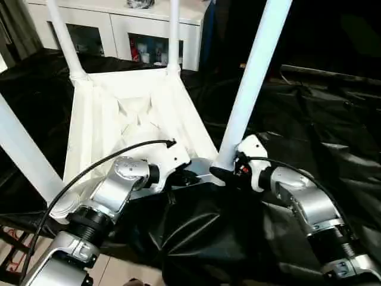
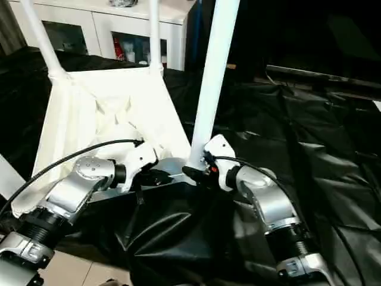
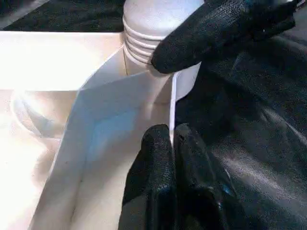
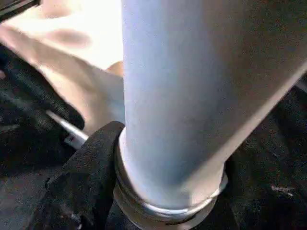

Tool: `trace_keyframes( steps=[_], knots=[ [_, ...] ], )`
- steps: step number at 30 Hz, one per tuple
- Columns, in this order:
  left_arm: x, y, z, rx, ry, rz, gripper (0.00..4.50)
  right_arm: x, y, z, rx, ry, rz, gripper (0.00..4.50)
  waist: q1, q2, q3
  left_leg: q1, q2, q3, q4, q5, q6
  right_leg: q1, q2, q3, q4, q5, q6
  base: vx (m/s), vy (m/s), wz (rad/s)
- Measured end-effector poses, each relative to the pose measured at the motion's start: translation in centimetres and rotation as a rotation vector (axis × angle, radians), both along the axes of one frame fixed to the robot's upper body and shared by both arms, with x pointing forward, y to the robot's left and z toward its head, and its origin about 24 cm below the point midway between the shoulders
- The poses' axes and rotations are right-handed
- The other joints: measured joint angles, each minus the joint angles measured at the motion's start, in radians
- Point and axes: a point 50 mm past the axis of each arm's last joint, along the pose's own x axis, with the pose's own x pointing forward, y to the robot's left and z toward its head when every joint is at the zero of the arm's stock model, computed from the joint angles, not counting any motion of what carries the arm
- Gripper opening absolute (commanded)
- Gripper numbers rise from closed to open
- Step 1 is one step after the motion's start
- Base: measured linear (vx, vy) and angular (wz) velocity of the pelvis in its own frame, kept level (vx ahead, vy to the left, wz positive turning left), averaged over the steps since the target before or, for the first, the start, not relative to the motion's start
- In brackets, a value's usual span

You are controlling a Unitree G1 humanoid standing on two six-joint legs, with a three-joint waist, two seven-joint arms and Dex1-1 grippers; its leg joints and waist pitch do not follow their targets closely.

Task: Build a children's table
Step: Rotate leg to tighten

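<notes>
The children's table top lies upside down on black sheeting, ribbed underside up. White legs stand in its corner sockets: far left, far right, near left and near right. My left gripper is shut on the thin rim wall of the top, just beside the near right socket. My right gripper wraps the ribbed base of the near right leg, and one black finger presses on it.
Black plastic sheeting covers the floor around the table and bunches up under my forearms. A white cabinet with glass doors stands behind the table. A dark low unit runs along the far right.
</notes>
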Motion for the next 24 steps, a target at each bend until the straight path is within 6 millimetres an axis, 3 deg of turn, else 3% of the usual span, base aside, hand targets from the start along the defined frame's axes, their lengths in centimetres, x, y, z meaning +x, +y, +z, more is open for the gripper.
trace_keyframes(
  steps=[4,5,7,8,9,10,11,12,13,15,17,20,21,24],
  knots=[
    [1.1,-1.6,-0.2,-0.008,-0.011,0.128,0.00,1.4,1.5,-0.5,0.018,-0.007,-0.226,2.74,-0.015,0.003,0.000,0.001,0.000,-0.003,-0.001,0.000,0.000,0.003,-0.002,-0.009,-0.014,0.000,0.000,0.000,0.000,0.00],
    [1.4,-2.2,-0.3,-0.012,-0.013,0.164,0.00,1.8,1.9,-0.5,0.023,-0.007,-0.304,2.74,-0.022,0.008,0.002,0.001,0.001,-0.005,-0.002,0.000,0.000,0.008,-0.005,-0.021,-0.023,0.000,0.000,0.000,0.000,0.00],
    [1.7,-3.6,-0.5,-0.023,-0.014,0.222,0.00,2.5,2.3,-0.5,0.008,-0.010,-0.417,2.74,-0.035,0.028,0.007,0.004,0.008,-0.019,-0.004,-0.002,0.002,0.030,-0.006,-0.053,-0.057,0.000,0.000,-0.011,0.030,-0.05],
    [1.7,-3.9,-0.6,-0.027,-0.012,0.239,0.00,2.7,2.5,-0.6,0.003,-0.008,-0.447,3.08,-0.038,0.033,0.011,0.009,0.008,-0.024,-0.009,-0.002,0.002,0.040,-0.006,-0.059,-0.068,-0.001,0.000,-0.050,0.041,-0.04],
    [1.9,-4.2,-0.6,-0.027,-0.015,0.250,0.00,2.9,2.6,-0.5,0.001,-0.009,-0.472,3.29,-0.038,0.036,0.018,0.010,0.008,-0.023,-0.013,-0.002,0.002,0.046,-0.005,-0.055,-0.052,-0.007,-0.005,-0.050,0.041,-0.04],
    [1.9,-4.2,-0.6,-0.027,-0.016,0.252,0.00,2.9,2.7,-0.6,0.001,-0.009,-0.477,3.43,-0.032,0.031,0.022,0.016,0.006,-0.014,-0.014,-0.002,0.002,0.046,-0.006,-0.043,-0.012,-0.028,-0.015,-0.051,-0.025,0.14],
    [1.9,-4.2,-0.6,-0.025,-0.017,0.252,0.00,2.9,2.7,-0.6,0.004,-0.008,-0.476,3.46,-0.025,0.015,0.024,0.030,0.005,0.008,-0.013,-0.002,0.002,0.044,-0.007,-0.015,0.024,-0.041,-0.013,0.046,-0.085,0.16],
    [1.9,-4.2,-0.6,-0.024,-0.024,0.250,0.00,2.9,2.8,-0.5,0.010,-0.008,-0.471,3.46,-0.020,0.001,0.027,0.044,-0.005,0.014,0.003,-0.010,-0.002,0.029,-0.005,0.000,0.035,-0.038,0.000,0.046,-0.085,0.16],
    [1.9,-4.2,-0.6,-0.026,-0.023,0.247,0.00,2.9,2.9,-0.5,0.013,-0.009,-0.467,3.53,-0.012,0.000,0.028,0.041,-0.006,0.008,0.016,-0.038,-0.002,0.027,-0.008,-0.005,0.032,-0.038,0.001,0.090,-0.068,-0.16],
    [1.9,-4.1,-0.4,-0.033,-0.027,0.233,0.00,3.0,2.9,-0.2,0.020,-0.019,-0.455,3.86,0.003,0.020,0.021,0.026,-0.015,-0.031,0.017,-0.043,0.003,0.031,-0.015,-0.051,0.009,-0.038,0.001,0.084,0.005,-0.33],
    [1.8,-4.0,-0.3,-0.042,-0.036,0.228,0.00,3.0,2.9,-0.1,0.028,-0.026,-0.436,3.98,0.002,0.023,0.019,0.020,-0.009,-0.036,0.000,-0.037,-0.008,0.031,-0.013,-0.065,-0.016,-0.037,-0.001,0.031,0.014,-0.09],
    [1.6,-3.4,0.0,-0.054,-0.060,0.185,0.00,2.9,2.3,0.3,0.013,-0.040,-0.359,4.23,0.002,0.023,0.019,0.020,-0.011,-0.025,0.000,-0.032,-0.007,0.030,-0.013,-0.050,-0.019,-0.016,-0.013,0.000,0.000,0.00],
    [1.4,-3.2,0.0,-0.060,-0.057,0.156,0.00,2.7,2.0,0.5,0.004,-0.045,-0.316,4.31,0.004,0.023,0.019,0.026,-0.011,-0.021,0.000,-0.032,-0.007,0.030,-0.014,-0.046,-0.017,-0.013,-0.014,0.000,0.000,0.00],
    [0.8,-2.1,0.1,-0.064,-0.055,0.091,0.00,2.2,0.7,1.1,-0.031,-0.055,-0.187,4.46,0.007,0.023,0.019,0.025,-0.010,-0.017,-0.003,-0.032,-0.007,0.030,-0.014,-0.041,-0.015,-0.006,-0.014,0.000,0.000,0.00]
  ],
)
